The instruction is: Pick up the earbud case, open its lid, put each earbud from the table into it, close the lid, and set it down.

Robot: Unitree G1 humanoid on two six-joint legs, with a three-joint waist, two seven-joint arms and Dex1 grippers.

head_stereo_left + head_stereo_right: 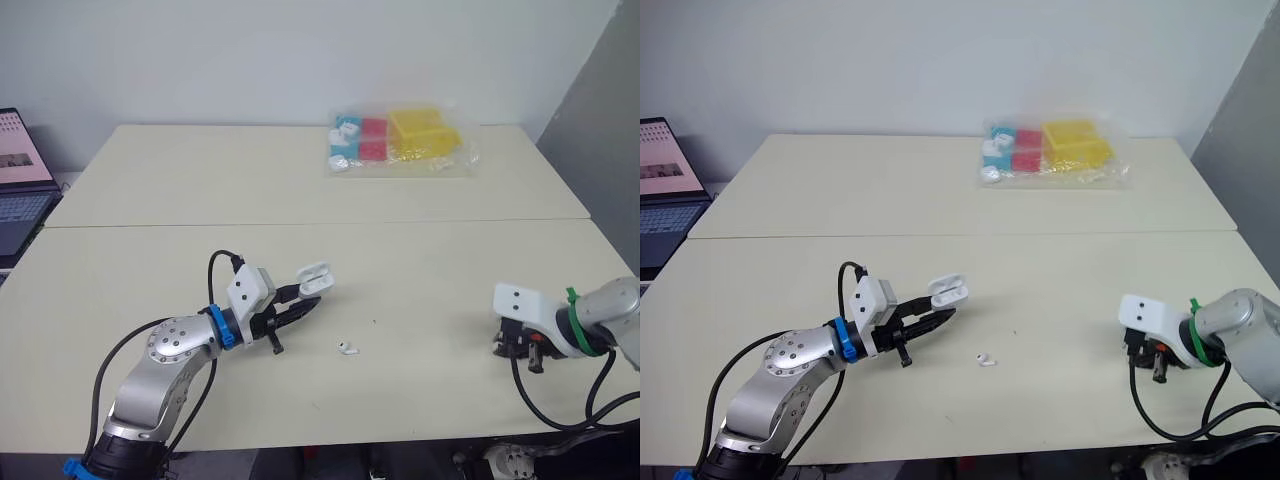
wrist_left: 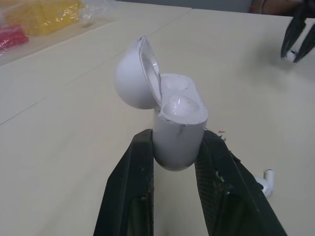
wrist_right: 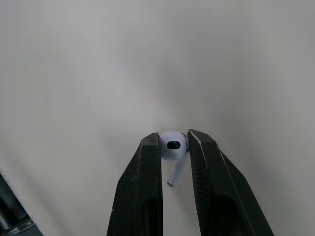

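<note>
My left gripper (image 1: pixel 306 302) is shut on the white earbud case (image 2: pixel 179 129), held just above the table's (image 1: pixel 420 270) middle. The case's lid (image 2: pixel 134 73) stands open, and both wells look empty. One white earbud (image 1: pixel 347 348) lies loose on the table a little to the right of the case, closer to the front edge. Far to the right, my right gripper (image 3: pixel 173 143) points down at the tabletop and is shut on a second white earbud (image 3: pixel 173 145), its stem hanging between the fingers. That gripper (image 1: pixel 506 345) sits low over the table.
A clear plastic bag (image 1: pixel 400 140) with yellow, red and blue boxes lies at the back of the table. An open laptop (image 1: pixel 20 190) stands off the table's left side. A seam (image 1: pixel 300 224) runs across the table behind the case.
</note>
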